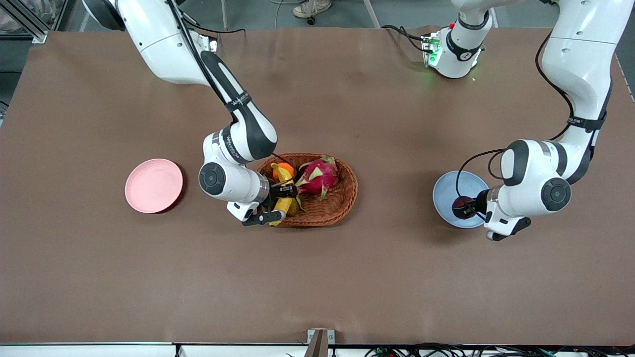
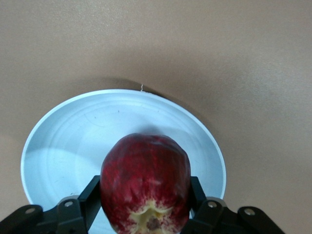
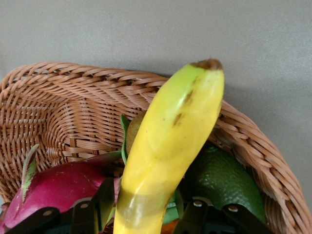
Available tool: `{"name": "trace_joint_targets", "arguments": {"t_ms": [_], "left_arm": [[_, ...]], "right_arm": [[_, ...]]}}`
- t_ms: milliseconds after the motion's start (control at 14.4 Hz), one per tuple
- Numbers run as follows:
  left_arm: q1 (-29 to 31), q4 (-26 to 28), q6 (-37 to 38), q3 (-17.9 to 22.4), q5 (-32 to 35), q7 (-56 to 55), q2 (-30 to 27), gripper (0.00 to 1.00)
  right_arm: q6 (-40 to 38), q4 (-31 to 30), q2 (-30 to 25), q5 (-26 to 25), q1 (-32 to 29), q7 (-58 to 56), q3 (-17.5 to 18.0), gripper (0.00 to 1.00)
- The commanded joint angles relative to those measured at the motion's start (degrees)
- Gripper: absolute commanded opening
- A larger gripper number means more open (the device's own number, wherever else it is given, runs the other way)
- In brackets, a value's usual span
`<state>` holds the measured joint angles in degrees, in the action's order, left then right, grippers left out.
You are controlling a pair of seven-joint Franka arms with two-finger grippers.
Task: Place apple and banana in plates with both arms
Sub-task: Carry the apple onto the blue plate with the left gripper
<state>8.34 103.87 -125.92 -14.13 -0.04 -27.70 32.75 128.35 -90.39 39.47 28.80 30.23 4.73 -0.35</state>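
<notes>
Right pincer clamps banana (basket rim) | left pincer clamps apple over blue plate

Brown-covered table; grey floor above; cables along edge.

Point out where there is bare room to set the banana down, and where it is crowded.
The pink plate is bare, with open table around it. The wicker basket is crowded: dragon fruit, orange, the banana in the right end effector. The blue plate lies under the apple held by the left end effector.
</notes>
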Motion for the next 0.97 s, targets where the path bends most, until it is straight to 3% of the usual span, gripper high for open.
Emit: {"name": "trace_joint_targets", "arguments": {"t_ms": [0,69,139,485,901], "left_arm": [[0.62,0.55,-0.9,-0.64,0.3,0.46,-0.06,0.4],[0.62,0.55,-0.82,-0.55,0.22,0.46,-0.06,0.62],[0.54,0.46,-0.82,-0.55,0.22,0.46,-0.15,1.0],[0.27,-1.38,3.56,-0.81,-0.22,-0.59,-4.62,1.0],[0.01,-12.18,20.95,-3.36,-0.49,-0.86,-10.16,1.0]], "right_arm": [[0.41,0.47,0.88,0.91,0.53,0.02,-0.44,0.54],[0.41,0.47,0.79,0.82,0.53,0.02,-0.44,0.49],[0.41,0.47,0.79,0.74,0.53,-0.07,-0.44,0.45],[0.32,1.62,0.44,0.65,0.62,-0.16,-0.53,0.3],[-0.55,2.67,-0.35,1.0,0.44,0.11,-0.53,0.27]]}}
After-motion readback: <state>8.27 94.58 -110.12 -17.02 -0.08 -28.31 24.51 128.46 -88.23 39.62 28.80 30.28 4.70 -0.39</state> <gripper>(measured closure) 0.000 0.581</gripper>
